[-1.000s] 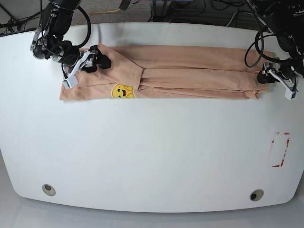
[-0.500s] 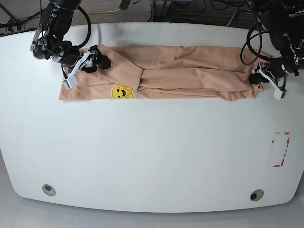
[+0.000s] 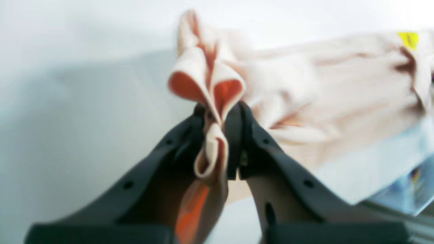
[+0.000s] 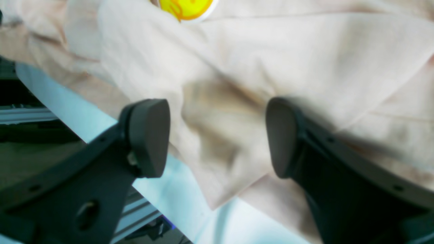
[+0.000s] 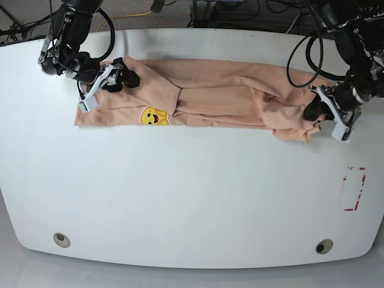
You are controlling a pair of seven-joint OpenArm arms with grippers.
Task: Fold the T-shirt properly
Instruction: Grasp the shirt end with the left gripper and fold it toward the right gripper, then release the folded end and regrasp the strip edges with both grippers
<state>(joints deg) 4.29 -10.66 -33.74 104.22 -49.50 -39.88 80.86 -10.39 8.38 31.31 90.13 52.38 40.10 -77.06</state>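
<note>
White tabletop [image 5: 192, 198], rounded at its corners, fills the base view; two round grommets [image 5: 61, 239] sit near its front edge, a red-and-white dashed marker [image 5: 353, 189] lies toward the side of the left arm, and dark cables [image 5: 252, 12] and frame parts crowd the floor beyond the far edge. Peach T-shirt [image 5: 210, 99], folded into a long band, lies across the far half of the table between the two pincers; its yellow smiley emblem [image 5: 155, 116] is nearer the right pincer. Left pincer [image 5: 317, 111]: closed on the T-shirt's end, the cloth there bunched and wrinkled just inward of it. Right pincer [image 5: 114, 77]: jaws apart, poised over the opposite end of the garment, gripping nothing.

Left wrist view: black fingers [image 3: 237, 135] pinch a doubled fold of fabric [image 3: 206, 98] that flares into two loops beyond the tips and shows a deeper orange inside, a detail the base view does not resolve; the rest of the shirt trails away past the pincer, blurred, with a speck of yellow at the far corner.

Right wrist view: two dark rounded pads [image 4: 149, 135] stand wide apart with smooth cloth [image 4: 237, 84] between and beyond them; the emblem's lower edge [image 4: 185, 8] appears ahead of the pincer, and the table's edge [image 4: 67, 101] runs beside the pad on that view's left; whether the pads touch the fabric cannot be told.
</note>
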